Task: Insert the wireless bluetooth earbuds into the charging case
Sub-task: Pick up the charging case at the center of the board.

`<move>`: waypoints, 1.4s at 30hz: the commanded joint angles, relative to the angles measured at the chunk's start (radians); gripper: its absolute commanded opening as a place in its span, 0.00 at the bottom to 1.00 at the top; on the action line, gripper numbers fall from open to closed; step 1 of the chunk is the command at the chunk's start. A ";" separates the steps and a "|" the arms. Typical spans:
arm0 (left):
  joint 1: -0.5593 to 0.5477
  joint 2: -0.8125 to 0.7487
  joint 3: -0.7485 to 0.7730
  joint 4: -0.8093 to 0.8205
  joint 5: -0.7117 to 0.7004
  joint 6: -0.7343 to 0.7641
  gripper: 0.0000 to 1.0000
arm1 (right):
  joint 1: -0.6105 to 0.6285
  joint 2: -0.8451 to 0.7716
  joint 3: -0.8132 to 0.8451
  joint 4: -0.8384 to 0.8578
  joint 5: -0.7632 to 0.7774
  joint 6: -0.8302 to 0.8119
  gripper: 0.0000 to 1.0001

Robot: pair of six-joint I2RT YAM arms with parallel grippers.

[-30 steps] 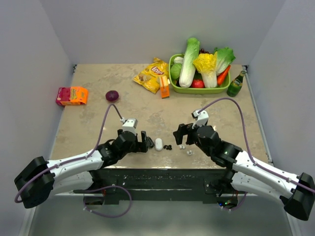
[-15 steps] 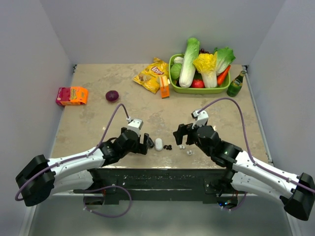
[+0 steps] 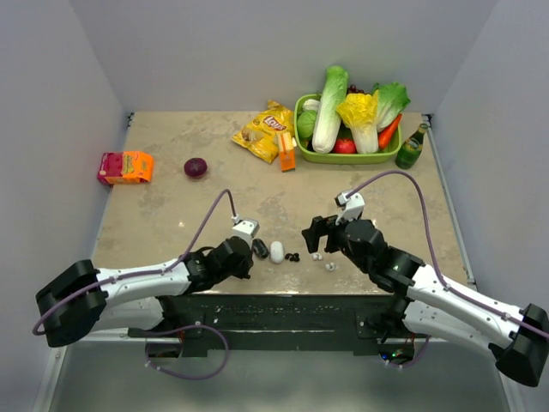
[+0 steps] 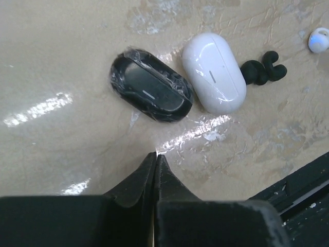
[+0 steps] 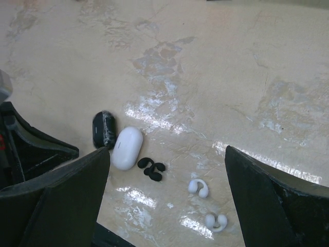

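A black charging case and a white charging case lie closed side by side near the table's front edge. Two black earbuds touch each other just right of the white case. Two white earbuds lie apart further right. My left gripper is shut on nothing, its tips a short way from the black case. My right gripper hangs open above the black earbuds and white earbuds.
A green basket of vegetables stands at the back right beside a green bottle. A yellow chips bag and an orange carton lie back centre. A purple onion and a pink-orange box sit left.
My left gripper has gone from open to shut, and its wrist has swung right and nearer the front edge. The right arm has not moved.
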 commanded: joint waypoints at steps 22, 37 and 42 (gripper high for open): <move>-0.058 0.315 0.139 0.128 -0.135 -0.045 0.00 | 0.000 -0.042 0.007 -0.003 -0.012 0.002 0.96; -0.049 0.355 0.273 0.096 -0.227 0.007 0.10 | 0.001 -0.041 0.009 -0.012 -0.009 0.004 0.96; -0.050 0.245 0.253 0.030 -0.270 0.007 0.48 | 0.001 -0.044 0.007 -0.011 -0.012 0.004 0.96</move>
